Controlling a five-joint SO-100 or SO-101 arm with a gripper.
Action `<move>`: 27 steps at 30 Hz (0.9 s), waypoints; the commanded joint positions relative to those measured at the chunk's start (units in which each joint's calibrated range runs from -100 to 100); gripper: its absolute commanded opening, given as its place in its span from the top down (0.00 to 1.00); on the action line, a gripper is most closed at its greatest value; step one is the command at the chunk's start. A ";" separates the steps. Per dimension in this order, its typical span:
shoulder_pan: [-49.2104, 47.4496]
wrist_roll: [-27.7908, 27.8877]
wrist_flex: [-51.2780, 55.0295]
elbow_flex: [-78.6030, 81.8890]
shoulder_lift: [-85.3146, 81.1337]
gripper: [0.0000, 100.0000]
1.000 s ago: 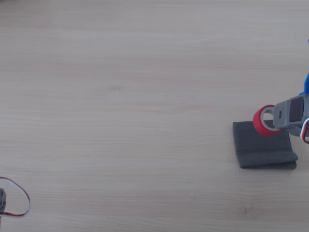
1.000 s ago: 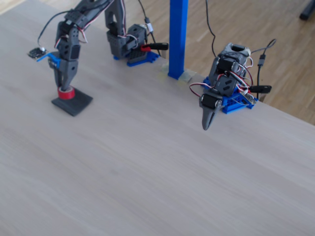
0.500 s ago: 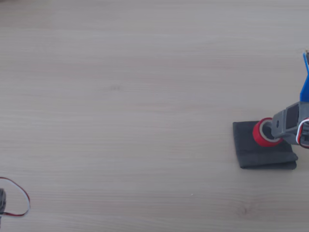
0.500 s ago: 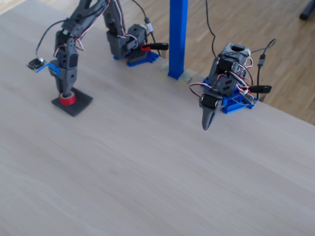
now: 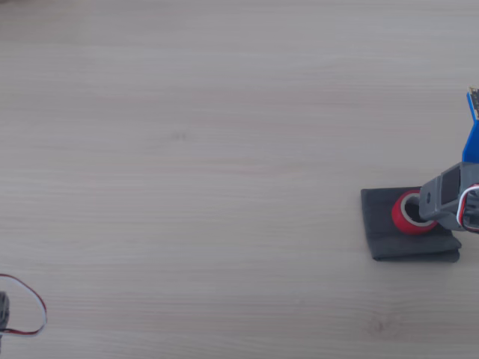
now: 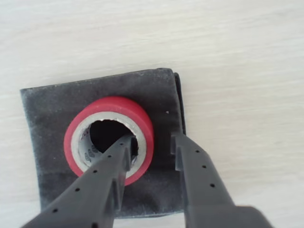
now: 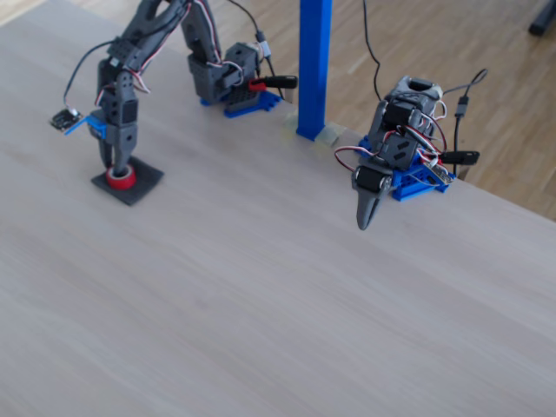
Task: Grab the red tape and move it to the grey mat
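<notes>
The red tape (image 6: 109,105) lies flat on the grey mat (image 6: 47,104), its whitish core ring facing up. My gripper (image 6: 151,142) straddles the roll's right wall: the left finger reaches down into the core hole, and the right finger stands outside with a visible gap to the red wall. The jaws are open, not squeezing the roll. In the other view the red tape (image 5: 400,217) sits on the right part of the grey mat (image 5: 378,224), partly under my gripper (image 5: 420,212). The fixed view shows my gripper (image 7: 117,165) pointing straight down onto the red tape (image 7: 122,181) on the grey mat (image 7: 146,184).
A second arm (image 7: 395,130) stands folded at the table's far edge, its fingers pointing down. A blue post (image 7: 314,65) rises between the two arm bases. A thin red wire loop (image 5: 26,310) lies at the lower left in the other view.
The gripper came down with the roll from just above the mat until the roll lay flat on it. The jaws have parted from the roll's wall.
</notes>
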 commanded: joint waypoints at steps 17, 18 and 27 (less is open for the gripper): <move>-7.34 -0.14 -0.09 -2.73 -17.50 0.84; -7.89 -0.14 -0.09 -2.64 -18.83 0.84; -10.77 -0.14 0.42 2.69 -32.94 0.94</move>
